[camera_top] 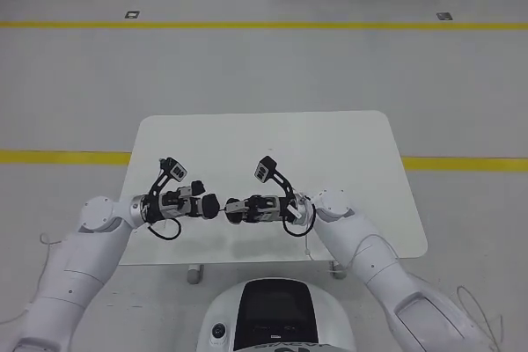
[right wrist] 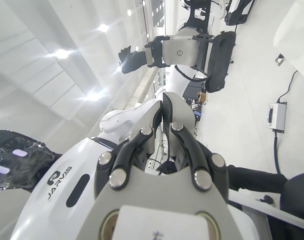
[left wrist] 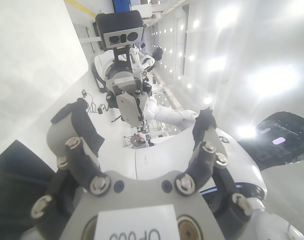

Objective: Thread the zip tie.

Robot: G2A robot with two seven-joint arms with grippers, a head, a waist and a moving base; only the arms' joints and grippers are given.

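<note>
Item: zip tie. It can barely be picked out. If it is held, it is likely pinched in the right hand (right wrist: pixel 164 108), whose fingers are pressed flat together.
Position: both hands are raised over the near middle of the table (camera_top: pixel 334 150), tip to tip and just apart.
Left hand (left wrist: pixel 138 114): spread wide, nothing between the fingers, and it squarely faces the right hand.
Axis: the two hands line up left to right, so threading probably means closing that gap straight along this line.

Two arms (camera_top: pixel 79 255) carry two grippers, the left gripper (left wrist: pixel 139 111) and the right gripper (right wrist: pixel 164 99), and each gripper has two fingers (left wrist: pixel 81 126). There is one white surface (camera_top: pixel 334 150). The floor (camera_top: pixel 70 88) around it bears two yellow lines (camera_top: pixel 246 25) and two small dark plates (camera_top: pixel 132 15).
</note>
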